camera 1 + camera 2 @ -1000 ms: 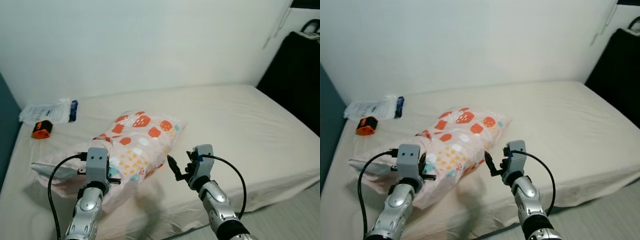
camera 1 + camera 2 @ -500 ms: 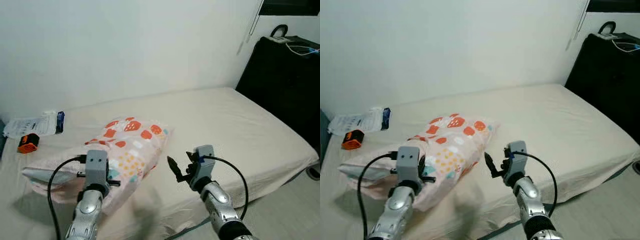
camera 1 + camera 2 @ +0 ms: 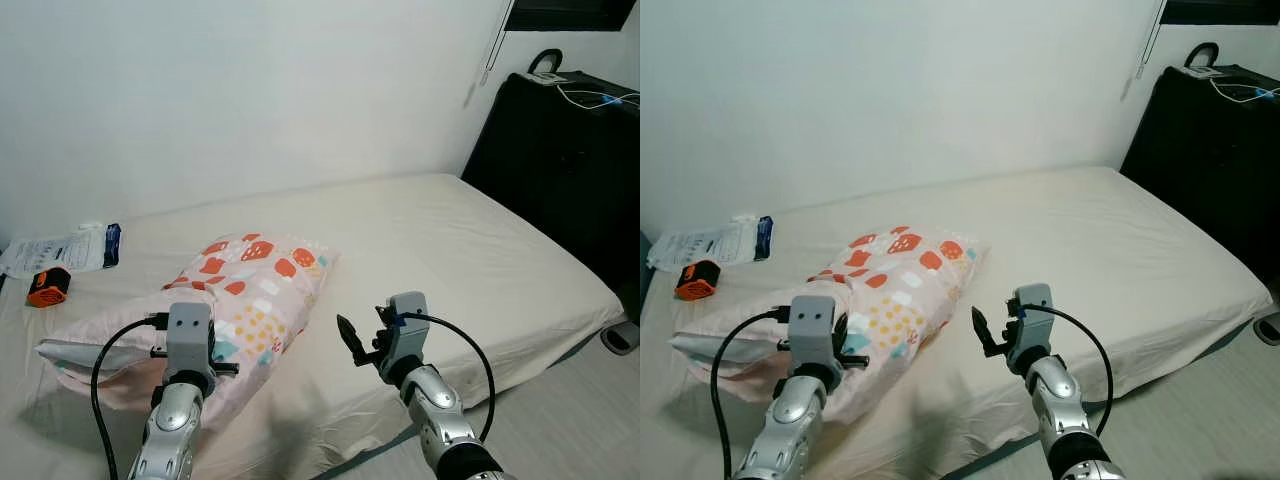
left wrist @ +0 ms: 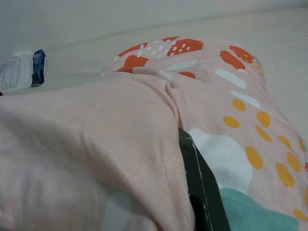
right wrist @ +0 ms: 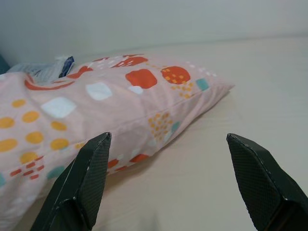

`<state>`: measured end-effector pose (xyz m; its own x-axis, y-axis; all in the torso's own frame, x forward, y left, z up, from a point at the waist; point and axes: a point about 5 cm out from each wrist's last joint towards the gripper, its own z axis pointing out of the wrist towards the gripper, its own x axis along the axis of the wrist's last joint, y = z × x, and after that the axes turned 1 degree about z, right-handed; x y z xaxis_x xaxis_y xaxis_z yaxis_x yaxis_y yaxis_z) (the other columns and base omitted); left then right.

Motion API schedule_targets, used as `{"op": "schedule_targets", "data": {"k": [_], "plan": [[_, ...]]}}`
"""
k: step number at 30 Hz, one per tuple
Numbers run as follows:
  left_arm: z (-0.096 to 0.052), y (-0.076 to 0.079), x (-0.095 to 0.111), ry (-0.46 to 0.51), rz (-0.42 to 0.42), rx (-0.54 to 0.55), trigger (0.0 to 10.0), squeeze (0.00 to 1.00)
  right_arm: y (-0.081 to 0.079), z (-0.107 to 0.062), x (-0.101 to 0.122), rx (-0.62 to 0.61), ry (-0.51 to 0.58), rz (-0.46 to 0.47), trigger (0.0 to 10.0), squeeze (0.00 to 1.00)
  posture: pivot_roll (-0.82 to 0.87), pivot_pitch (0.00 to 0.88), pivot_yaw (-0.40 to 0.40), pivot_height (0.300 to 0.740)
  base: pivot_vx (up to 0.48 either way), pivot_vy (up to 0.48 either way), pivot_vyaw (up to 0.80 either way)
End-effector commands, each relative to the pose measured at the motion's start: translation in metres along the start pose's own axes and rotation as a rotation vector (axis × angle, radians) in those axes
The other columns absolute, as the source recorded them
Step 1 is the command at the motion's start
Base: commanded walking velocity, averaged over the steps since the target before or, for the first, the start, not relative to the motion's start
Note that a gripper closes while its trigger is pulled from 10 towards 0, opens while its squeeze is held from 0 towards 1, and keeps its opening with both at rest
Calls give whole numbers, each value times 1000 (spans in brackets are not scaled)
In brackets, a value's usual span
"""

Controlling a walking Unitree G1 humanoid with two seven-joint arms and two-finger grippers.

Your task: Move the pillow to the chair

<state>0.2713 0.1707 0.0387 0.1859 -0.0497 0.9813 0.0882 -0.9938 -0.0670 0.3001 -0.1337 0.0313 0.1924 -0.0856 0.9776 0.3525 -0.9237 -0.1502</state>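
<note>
Gripping the pink patterned fabric pillow point(image 3: 240, 300) on the cream bed point(image 3: 480, 250), my left hand point(image 3: 192, 352) is clamped into a fold near its corner so I can lift it. My right hand point(image 3: 352, 345), fingers spread apart, hovers beside the pillow's edge, ready to support it.

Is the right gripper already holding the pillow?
No, the right gripper is open, its fingers apart and empty beside the pillow, not touching it.
</note>
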Motion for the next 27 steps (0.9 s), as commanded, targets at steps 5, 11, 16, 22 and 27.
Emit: {"op": "schedule_targets", "data": {"k": [5, 11, 16, 22, 27], "plan": [[3, 4, 6, 34, -16, -2, 10000, 0, -11, 2, -5, 91, -41, -11, 10000, 0, 53, 0, -116, 740, 0, 0, 0], [3, 9, 6, 36, -17, -12, 10000, 0, -13, 2, -6, 42, -32, -8, 10000, 0, 55, 0, -118, 740, 0, 0, 0], [2, 9, 6, 35, -20, -11, 10000, 0, -12, 1, -5, 43, -10, -6, 10000, 0, 57, 0, -116, 740, 0, 0, 0], [0, 8, 5, 31, -14, -17, 10000, 0, -11, 2, -4, 25, -14, 14, 10000, 0, 59, 0, -114, 740, 0, 0, 0], [-1, 9, 5, 34, -13, -21, 10000, 0, -10, 1, -4, 18, -7, -21, 10000, 0, 62, 0, -114, 740, 0, 0, 0]]}}
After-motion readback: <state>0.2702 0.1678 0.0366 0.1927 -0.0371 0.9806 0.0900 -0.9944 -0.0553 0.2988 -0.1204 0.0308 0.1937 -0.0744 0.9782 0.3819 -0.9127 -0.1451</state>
